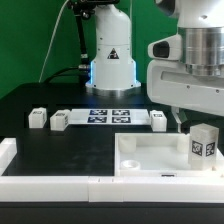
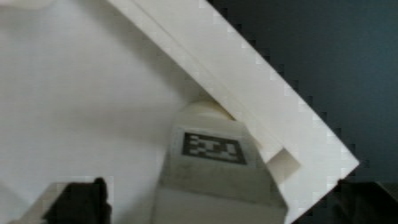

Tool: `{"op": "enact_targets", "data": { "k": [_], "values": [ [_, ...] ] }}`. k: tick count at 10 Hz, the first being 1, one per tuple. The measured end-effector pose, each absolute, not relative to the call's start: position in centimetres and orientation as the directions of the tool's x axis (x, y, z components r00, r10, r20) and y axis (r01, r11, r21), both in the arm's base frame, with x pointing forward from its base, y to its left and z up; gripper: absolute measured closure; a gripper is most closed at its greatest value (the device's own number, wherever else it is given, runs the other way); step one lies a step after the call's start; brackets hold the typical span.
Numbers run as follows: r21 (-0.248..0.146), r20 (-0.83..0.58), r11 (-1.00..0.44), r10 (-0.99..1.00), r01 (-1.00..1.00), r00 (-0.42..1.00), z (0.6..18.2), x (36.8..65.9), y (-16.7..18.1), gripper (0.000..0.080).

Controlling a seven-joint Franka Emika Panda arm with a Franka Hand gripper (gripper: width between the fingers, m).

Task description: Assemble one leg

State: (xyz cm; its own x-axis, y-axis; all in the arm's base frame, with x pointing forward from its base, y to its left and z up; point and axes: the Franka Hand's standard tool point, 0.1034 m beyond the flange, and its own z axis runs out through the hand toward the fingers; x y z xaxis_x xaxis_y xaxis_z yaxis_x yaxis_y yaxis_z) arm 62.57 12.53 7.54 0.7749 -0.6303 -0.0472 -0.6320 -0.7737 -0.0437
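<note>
Leg (image 1: 205, 143) stands upright, long side up and down, at the right end of the white tray (image 1: 140, 160) on the black tabletop (image 1: 60, 150). It is just below the gripper (image 1: 180, 122). I cannot tell if the gripper is apart or together

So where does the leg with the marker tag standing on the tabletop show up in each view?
Exterior view: the leg stands upright at the tabletop's right end, near the exterior view's right edge, below the tool.
Wrist view: the leg fills the lower middle, against the tabletop's rim.
Shared landmark: the leg's black-and-white tag.
</note>
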Motion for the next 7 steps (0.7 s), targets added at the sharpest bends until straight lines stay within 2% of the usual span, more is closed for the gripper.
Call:
{"op": "enact_targets", "data": {
  "k": [3, 7],
  "values": [
    [-0.055, -0.026, -0.951, -0.304, -0.305, 0.952, 7.57, 62.62, 12.45, 0.0151],
    [-0.052, 0.0, -0.997, 0.062, 0.062, 0.998, 7.67, 62.72, 12.39, 0.0151]
  ]
}}
